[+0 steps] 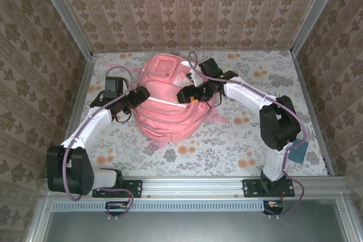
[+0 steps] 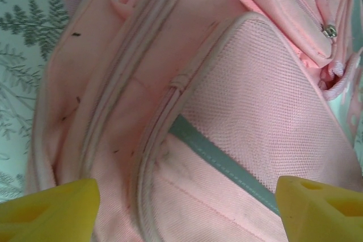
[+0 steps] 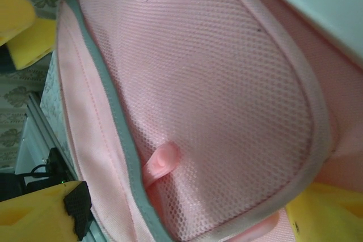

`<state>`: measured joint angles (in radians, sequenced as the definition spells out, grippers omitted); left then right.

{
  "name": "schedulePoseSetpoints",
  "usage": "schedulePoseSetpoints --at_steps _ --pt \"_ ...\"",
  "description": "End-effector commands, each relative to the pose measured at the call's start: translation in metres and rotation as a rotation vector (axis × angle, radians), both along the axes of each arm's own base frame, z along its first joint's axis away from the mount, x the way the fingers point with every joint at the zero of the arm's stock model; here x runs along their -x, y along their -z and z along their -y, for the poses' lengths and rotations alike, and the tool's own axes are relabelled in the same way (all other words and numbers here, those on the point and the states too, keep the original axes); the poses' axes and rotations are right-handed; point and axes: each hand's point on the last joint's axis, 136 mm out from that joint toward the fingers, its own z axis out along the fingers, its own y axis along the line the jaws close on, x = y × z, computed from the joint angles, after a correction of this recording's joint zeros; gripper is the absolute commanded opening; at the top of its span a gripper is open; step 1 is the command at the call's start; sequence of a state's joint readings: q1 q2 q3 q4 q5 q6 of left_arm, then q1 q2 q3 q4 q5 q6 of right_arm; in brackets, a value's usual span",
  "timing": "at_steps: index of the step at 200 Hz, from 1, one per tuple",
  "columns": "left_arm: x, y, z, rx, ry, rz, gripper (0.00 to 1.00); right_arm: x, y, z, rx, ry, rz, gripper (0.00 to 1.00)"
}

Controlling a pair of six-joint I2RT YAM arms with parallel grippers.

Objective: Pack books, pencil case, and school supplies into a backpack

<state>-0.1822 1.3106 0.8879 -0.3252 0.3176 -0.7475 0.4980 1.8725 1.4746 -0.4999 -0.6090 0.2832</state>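
Left tool and right tool both gape wide, nothing held, pink backpack flat on the bench between them, right at their fingertips; closing here probably pinches loose mesh and drags the bag, not opens it.

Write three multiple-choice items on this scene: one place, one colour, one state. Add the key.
1. On the table, the backpack lies: A at the far right corner; B at the middle; C at the near edge.
2. The fingers of the left end effector are: A black; B blue; C yellow.
3. That end effector's jaws stand: A wide apart; B shut empty; C shut on a strap.
B: the top view shows it mid-table. C: its wrist view shows yellow fingers. A: they sit at opposite frame edges.
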Motion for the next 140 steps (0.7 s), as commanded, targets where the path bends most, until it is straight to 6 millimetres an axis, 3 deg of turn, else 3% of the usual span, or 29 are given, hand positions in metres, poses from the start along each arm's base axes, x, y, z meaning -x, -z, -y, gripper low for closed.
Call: schedulePoseSetpoints --at_steps 1,26,65,140 --pt "-0.013 -0.016 0.010 0.054 0.046 0.061 0.82 0.029 -0.011 -0.004 -0.033 -0.092 -0.002 0.88" --pt "-0.014 -0.016 0.017 0.081 0.078 0.066 0.82 0.053 -0.012 0.000 -0.023 -0.135 -0.008 0.86" --pt "-0.013 -0.016 0.021 0.098 0.097 0.069 0.82 0.066 -0.002 0.007 0.027 -0.159 0.002 0.77" --pt "-0.014 -0.014 0.025 0.114 0.115 0.058 0.82 0.051 0.016 0.016 0.182 -0.144 0.079 0.38"
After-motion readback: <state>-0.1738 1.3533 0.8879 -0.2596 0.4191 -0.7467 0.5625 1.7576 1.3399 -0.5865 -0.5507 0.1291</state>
